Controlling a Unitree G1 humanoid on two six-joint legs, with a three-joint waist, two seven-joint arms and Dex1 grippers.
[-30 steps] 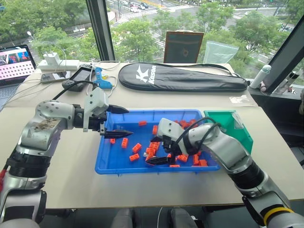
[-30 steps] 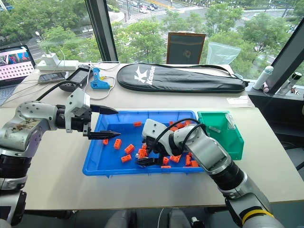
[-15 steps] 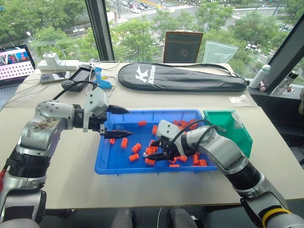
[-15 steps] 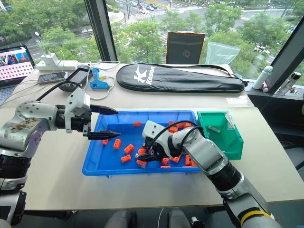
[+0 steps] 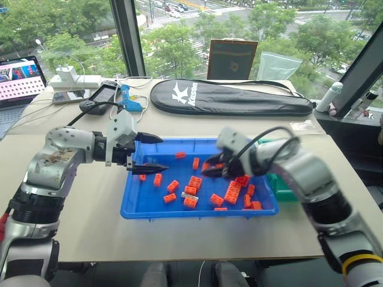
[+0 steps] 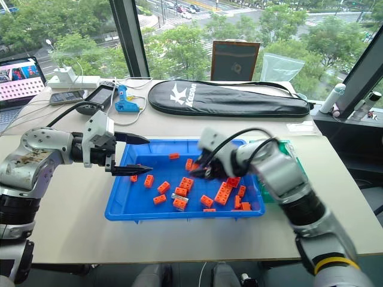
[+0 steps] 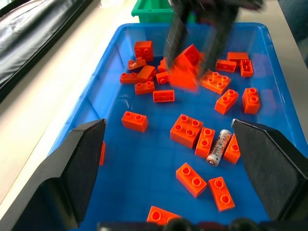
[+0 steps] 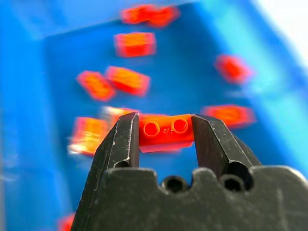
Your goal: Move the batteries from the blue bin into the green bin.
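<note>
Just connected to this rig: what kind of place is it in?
Probably an office or lab on an upper floor: big windows over treetops and streets, a laptop, and a table with a racket bag.

1 battery [image 7: 218, 147], roughly 20 orange bricks [image 7: 185, 129], 1 blue bin [image 5: 134, 203], 1 green bin [image 7: 151, 7]
</note>
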